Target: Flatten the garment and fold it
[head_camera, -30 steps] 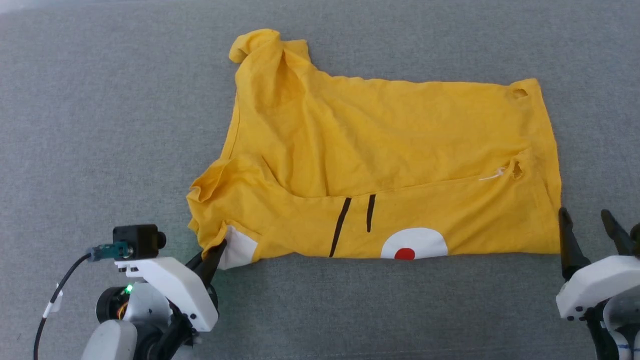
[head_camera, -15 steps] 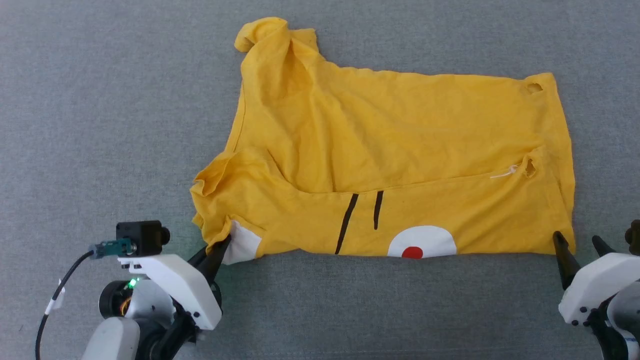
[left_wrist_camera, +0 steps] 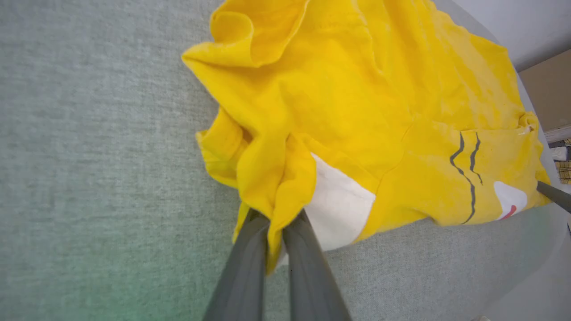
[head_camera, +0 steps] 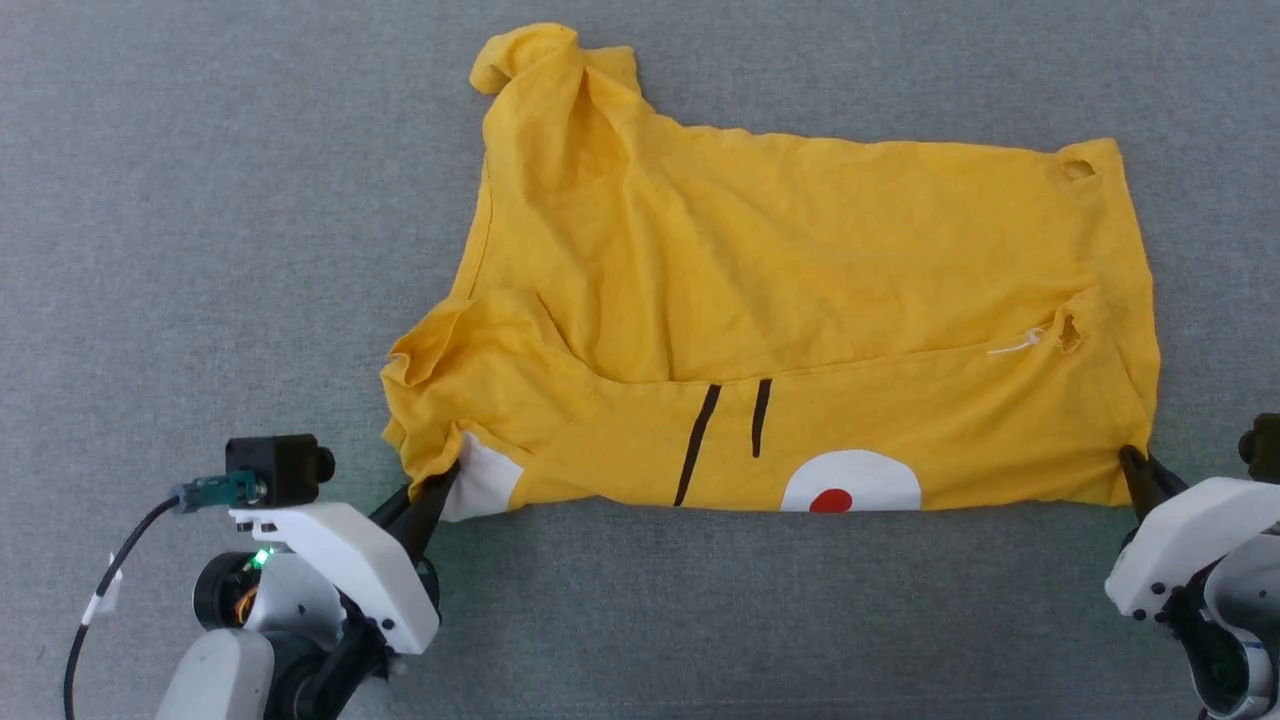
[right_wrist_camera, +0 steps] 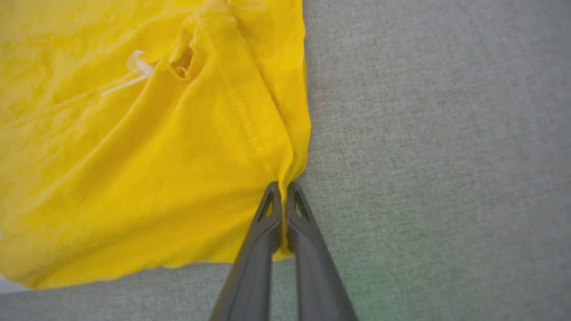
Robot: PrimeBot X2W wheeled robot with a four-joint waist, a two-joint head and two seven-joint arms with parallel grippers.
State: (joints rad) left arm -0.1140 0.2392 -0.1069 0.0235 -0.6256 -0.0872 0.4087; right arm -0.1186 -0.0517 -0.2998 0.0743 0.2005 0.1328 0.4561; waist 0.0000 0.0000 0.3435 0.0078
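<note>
Likely a lab workspace: broad table (head_camera: 200, 150) covered in grey fabric.

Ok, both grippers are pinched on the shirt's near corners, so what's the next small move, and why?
Probably lift both corners slightly and draw them apart. The left gripper and right gripper are each shut on a near corner of the shirt, yet its left side lies bunched and wrinkled, so tension along the near edge should help flatten it.

Thin matt cotton garment (head_camera: 800, 290), rough grey felt (head_camera: 200, 200)
</note>
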